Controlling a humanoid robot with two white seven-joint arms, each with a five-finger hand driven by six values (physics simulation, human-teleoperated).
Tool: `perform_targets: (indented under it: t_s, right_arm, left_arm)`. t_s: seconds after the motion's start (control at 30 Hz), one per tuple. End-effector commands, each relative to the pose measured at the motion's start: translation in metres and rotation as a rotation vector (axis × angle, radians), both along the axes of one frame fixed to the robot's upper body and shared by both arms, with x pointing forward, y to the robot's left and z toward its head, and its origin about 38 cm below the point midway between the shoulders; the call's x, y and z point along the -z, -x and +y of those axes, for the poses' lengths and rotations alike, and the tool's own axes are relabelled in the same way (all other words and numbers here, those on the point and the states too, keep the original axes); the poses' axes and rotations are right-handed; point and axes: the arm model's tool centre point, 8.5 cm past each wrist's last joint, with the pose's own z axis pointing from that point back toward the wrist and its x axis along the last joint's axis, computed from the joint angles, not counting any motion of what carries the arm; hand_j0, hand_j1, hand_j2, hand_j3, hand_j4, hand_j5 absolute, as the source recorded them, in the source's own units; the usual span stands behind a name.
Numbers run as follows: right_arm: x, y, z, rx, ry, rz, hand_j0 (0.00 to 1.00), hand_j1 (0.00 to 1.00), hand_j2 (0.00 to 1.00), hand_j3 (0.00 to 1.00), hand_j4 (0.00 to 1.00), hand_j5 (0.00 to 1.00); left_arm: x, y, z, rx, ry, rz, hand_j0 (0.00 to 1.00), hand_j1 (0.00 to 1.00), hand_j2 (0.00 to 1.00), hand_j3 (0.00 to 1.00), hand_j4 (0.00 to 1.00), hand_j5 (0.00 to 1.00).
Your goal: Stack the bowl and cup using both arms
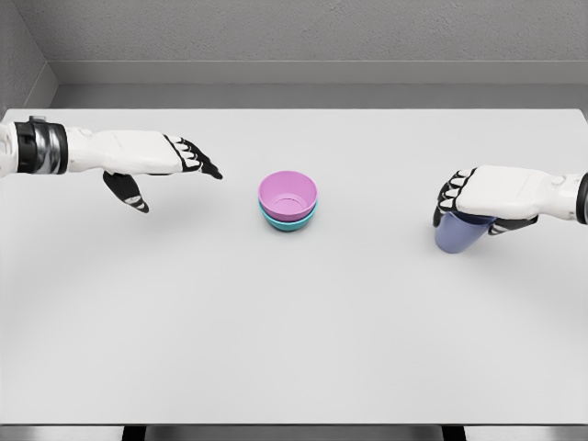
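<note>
We are gripping the blue cup (459,233) from above with our right hand (480,200) at the right of the frame, fingers wrapped around its rim. Our left hand (152,158) is hovering at the upper left, fingers spread and holding nothing. The pink bowl (288,195) is sitting nested in the teal bowl (287,220) at centre. Because we are holding the cup only near its top, it could be slipping or tilting, and knocking the bowls aside when lowered.
</note>
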Motion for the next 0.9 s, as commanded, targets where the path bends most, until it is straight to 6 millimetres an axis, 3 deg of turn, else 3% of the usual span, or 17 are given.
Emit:
perform_targets:
  t_s: [0.0,0.3,0.57,0.87]
  right_arm:
    - [-0.001,0.000,-0.001,0.004,-0.004,0.001,0.54,0.54,0.54,0.54,0.54,0.54]
    - [-0.002,0.000,0.000,0.004,-0.012,0.001,0.40,0.40,0.40,0.40,0.40,0.40]
    - [-0.012,-0.004,-0.004,0.021,-0.029,-0.026,0.40,0.40,0.40,0.40,0.40,0.40]
    - [-0.021,-0.014,0.012,0.012,-0.108,-0.066,0.41,0.41,0.41,0.41,0.41,0.41]
  left_arm:
    - [-0.001,0.000,0.000,-0.004,0.006,0.001,1.00,1.00,1.00,1.00,1.00,1.00]
    - [-0.001,0.000,0.000,-0.004,0.007,0.000,1.00,1.00,1.00,1.00,1.00,1.00]
    - [0.000,0.000,0.000,-0.003,0.005,0.002,1.00,1.00,1.00,1.00,1.00,1.00]
    - [-0.001,0.000,0.000,-0.004,0.006,0.001,1.00,1.00,1.00,1.00,1.00,1.00]
